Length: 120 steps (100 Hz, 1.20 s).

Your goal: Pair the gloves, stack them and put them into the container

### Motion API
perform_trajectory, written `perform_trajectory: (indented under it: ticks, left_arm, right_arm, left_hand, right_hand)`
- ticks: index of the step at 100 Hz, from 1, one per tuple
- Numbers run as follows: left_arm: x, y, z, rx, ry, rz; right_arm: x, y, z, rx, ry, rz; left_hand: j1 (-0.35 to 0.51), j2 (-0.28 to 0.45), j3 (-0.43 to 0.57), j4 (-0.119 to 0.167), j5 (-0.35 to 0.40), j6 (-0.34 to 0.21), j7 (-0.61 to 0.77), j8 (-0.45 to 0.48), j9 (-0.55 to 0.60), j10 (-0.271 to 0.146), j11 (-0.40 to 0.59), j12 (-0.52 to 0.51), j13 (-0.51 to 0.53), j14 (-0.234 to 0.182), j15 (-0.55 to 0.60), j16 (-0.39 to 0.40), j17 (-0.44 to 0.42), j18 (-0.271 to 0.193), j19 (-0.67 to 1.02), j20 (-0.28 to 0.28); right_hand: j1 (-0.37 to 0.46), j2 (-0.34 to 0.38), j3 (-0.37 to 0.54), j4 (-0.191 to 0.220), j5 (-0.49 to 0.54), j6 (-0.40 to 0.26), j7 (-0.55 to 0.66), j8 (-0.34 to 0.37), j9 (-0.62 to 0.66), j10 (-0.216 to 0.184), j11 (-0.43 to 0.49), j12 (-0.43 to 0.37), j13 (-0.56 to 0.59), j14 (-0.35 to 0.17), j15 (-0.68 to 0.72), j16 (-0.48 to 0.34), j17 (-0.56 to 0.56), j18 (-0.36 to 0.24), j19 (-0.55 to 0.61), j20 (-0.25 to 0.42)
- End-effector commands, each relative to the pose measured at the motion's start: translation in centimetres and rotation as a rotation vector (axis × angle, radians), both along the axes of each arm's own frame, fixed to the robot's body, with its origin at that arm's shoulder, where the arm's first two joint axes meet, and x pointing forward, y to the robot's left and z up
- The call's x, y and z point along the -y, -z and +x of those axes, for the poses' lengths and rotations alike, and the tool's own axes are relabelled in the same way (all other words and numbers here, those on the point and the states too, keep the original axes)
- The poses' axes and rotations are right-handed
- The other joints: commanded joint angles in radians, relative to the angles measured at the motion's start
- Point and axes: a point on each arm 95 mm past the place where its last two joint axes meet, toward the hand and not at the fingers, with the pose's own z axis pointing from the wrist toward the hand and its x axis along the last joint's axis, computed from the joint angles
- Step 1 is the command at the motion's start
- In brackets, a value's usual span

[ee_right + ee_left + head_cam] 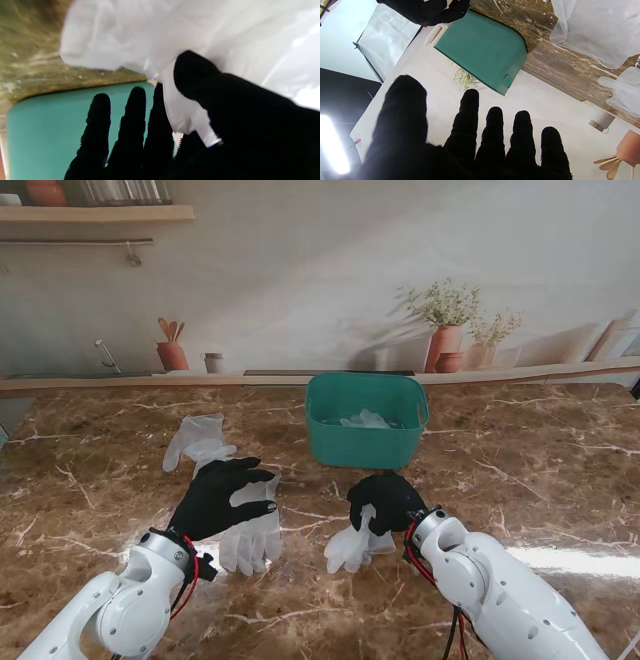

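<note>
Thin translucent white glove (pixel 352 546) is pinched in the black-gloved right hand (pixel 385 498), thumb (pixel 197 72) clamping it against the fingers, body of it trailing on the brown marble table (pixel 540 480) toward the near edge. Teal plastic tub (pixel 366 420) sits mid-table near the far edge, just beyond that hand; something pale already lies inside. Second clear glove (pixel 256 532) lies flat under the left hand (pixel 215 498); third glove (pixel 198 442) is beyond it, toward the far-left.

Step looks like pairing: carry the pinched glove over onto the flat one. Keep the pinch firm, lift clear so the film doesn't drag or fold, lay it cuff-to-cuff.

Left hand: fingers spread, holding nothing, hovering palm-down over the flat glove; contact unclear. Could pin it during the lay-down. Right wrist is angled toward the tub.
</note>
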Motion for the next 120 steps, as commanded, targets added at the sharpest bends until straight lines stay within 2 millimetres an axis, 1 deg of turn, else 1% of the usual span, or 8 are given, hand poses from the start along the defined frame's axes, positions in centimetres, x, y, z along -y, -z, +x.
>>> perform_trajectory:
  ticks: [1, 14, 37, 47, 76, 80, 88, 120]
  left_arm:
    - [-0.1, 0.3, -0.1, -0.007, 0.004, 0.004]
    - [-0.1, 0.3, -0.2, -0.011, 0.004, 0.005]
    - [0.0, 0.2, -0.1, -0.009, 0.009, 0.013]
    - [0.0, 0.2, -0.1, -0.009, 0.012, 0.011]
    - [0.0, 0.2, 0.0, -0.003, 0.014, 0.013]
    - [0.0, 0.2, 0.0, -0.002, 0.013, 0.013]
    - [0.0, 0.2, -0.1, -0.001, 0.013, 0.014]
    - [0.0, 0.2, -0.1, 0.001, 0.015, 0.012]
  right_arm:
    - [1.5, 1.4, -0.9, -0.084, -0.026, -0.047]
    - [2.2, 1.2, -1.6, -0.146, -0.063, -0.047]
    - [2.6, -0.1, -2.8, -0.226, -0.067, -0.028]
    - [1.9, 0.2, -3.1, -0.224, -0.011, 0.031]
    - [0.3, 1.7, -3.5, -0.045, -0.016, -0.164]
    - [0.2, 1.8, -3.7, -0.037, -0.032, -0.196]
    - [-0.1, 2.2, -4.0, -0.017, -0.06, -0.246]
    - [-0.8, 2.8, -4.5, -0.01, -0.091, -0.204]
  left_hand:
    - [0.013, 0.034, -0.046, 0.026, 0.008, -0.028, 0.005, 0.011, -0.001, -0.023, -0.021, -0.012, -0.019, -0.045, -0.042, -0.016, -0.014, -0.012, -0.028, 0.014]
    - [0.019, 0.031, -0.045, 0.027, 0.006, -0.028, 0.002, 0.01, -0.003, -0.022, -0.023, -0.013, -0.021, -0.046, -0.043, -0.017, -0.014, -0.013, -0.028, 0.02]
    - [0.021, 0.03, -0.045, 0.027, 0.003, -0.03, 0.0, 0.011, -0.008, -0.026, -0.025, -0.014, -0.025, -0.048, -0.046, -0.019, -0.015, -0.015, -0.031, 0.027]
    - [0.018, 0.031, -0.046, 0.027, 0.001, -0.03, -0.001, 0.011, -0.009, -0.026, -0.026, -0.015, -0.025, -0.048, -0.046, -0.019, -0.016, -0.016, -0.033, 0.03]
    - [0.018, 0.032, -0.046, 0.026, 0.007, -0.03, 0.0, 0.012, -0.004, -0.032, -0.025, -0.015, -0.022, -0.05, -0.046, -0.02, -0.018, -0.014, -0.041, 0.034]
    - [0.017, 0.032, -0.047, 0.026, 0.009, -0.03, 0.001, 0.012, -0.003, -0.031, -0.025, -0.015, -0.022, -0.05, -0.046, -0.02, -0.018, -0.014, -0.043, 0.035]
    - [0.017, 0.033, -0.047, 0.026, 0.011, -0.031, 0.002, 0.013, -0.002, -0.031, -0.025, -0.015, -0.022, -0.05, -0.046, -0.02, -0.018, -0.012, -0.046, 0.035]
    - [0.014, 0.033, -0.047, 0.026, 0.03, -0.035, 0.016, 0.021, 0.0, -0.033, -0.024, -0.014, -0.022, -0.051, -0.046, -0.019, -0.018, -0.014, -0.059, 0.039]
  right_hand:
    - [-0.056, -0.075, 0.0, -0.073, -0.119, -0.014, 0.009, -0.08, -0.101, 0.02, -0.048, -0.047, -0.1, -0.011, -0.056, -0.054, -0.068, -0.036, -0.073, -0.015]
    - [-0.29, -0.033, -0.102, 0.076, -0.208, 0.152, -0.257, 0.023, -0.223, 0.058, -0.097, -0.101, -0.197, 0.018, -0.148, -0.114, -0.143, -0.04, -0.174, -0.026]
    - [-0.462, 0.202, -0.342, 0.085, -0.246, 0.181, -0.343, 0.052, -0.27, 0.09, -0.157, -0.17, -0.215, 0.067, -0.268, -0.177, -0.158, -0.022, -0.239, -0.054]
    - [-0.41, 0.393, -0.629, 0.143, -0.16, 0.167, -0.279, 0.059, -0.228, 0.092, -0.146, -0.197, -0.156, 0.087, -0.267, -0.183, -0.114, -0.011, -0.208, -0.047]
    - [0.041, 0.183, -0.864, 0.098, -0.143, 0.054, 0.034, 0.276, -0.192, 0.156, -0.073, -0.193, 0.08, 0.204, -0.21, -0.209, 0.219, 0.162, 0.019, -0.16]
    - [0.074, 0.152, -0.836, 0.085, -0.131, 0.041, 0.039, 0.312, -0.178, 0.154, -0.06, -0.184, 0.124, 0.2, -0.193, -0.201, 0.267, 0.154, 0.066, -0.177]
    - [-0.082, -0.184, -0.149, -0.114, -0.14, 0.046, 0.01, 0.461, -0.108, 0.123, 0.003, -0.123, 0.283, 0.159, -0.104, -0.126, 0.373, 0.12, 0.183, -0.221]
    - [0.174, -0.121, -0.095, -0.027, -0.075, 0.099, 0.087, 0.493, 0.406, -0.026, 0.326, 0.401, 0.719, 0.065, 0.386, 0.206, 0.681, 0.034, 0.499, -0.2]
